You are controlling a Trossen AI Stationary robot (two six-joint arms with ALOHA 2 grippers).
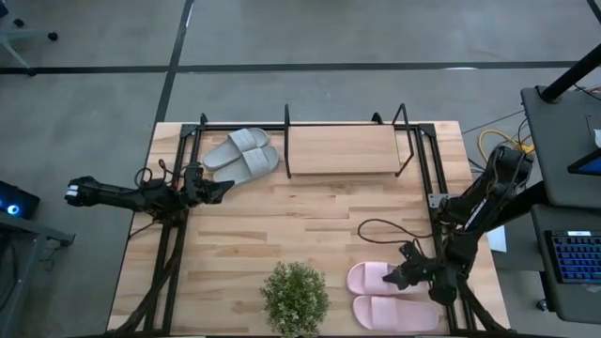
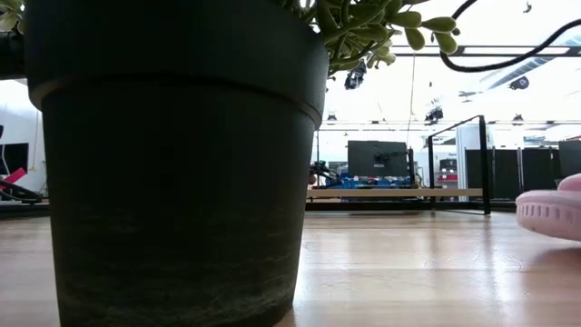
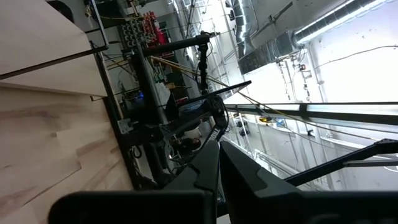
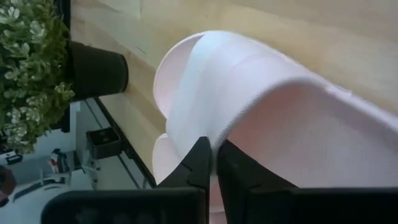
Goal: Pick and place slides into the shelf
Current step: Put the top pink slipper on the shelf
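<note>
At the left edge of the pale plank tabletop [image 1: 282, 225] my left pincer [image 1: 218, 191] waits clenched on nothing, its dark fingers pressed flat together in its wrist view, near the heels of the pair of light grey soft slip-on slides [image 1: 244, 155]. Those two lie side by side at the tabletop's far left, just outside the left end of the low light-wood shelf with thin black metal uprights [image 1: 343, 150], whose board is bare. Right of that, at the near edge, stands the bushy green plant in a dark round pot [image 1: 295, 299]. At the near right corner lie the two pale pink soft slides with wide straps [image 1: 385, 299], side by side, and there my right pincer [image 4: 212, 167] is grasping the wide strap of the farther pink slide [image 4: 249, 106]: my fingertips are nearly shut on the thin strap's edge, which I judge gives a firm hold for lifting it towards the shelf. The overhead view shows where everything lies but hides the grip under my wrist; only my right wrist view shows strap caught between the fingers. The table-level view is mostly blocked by the pot, showing only a pink slide's end at the right and the shelf far off, and neither pincer.
</note>
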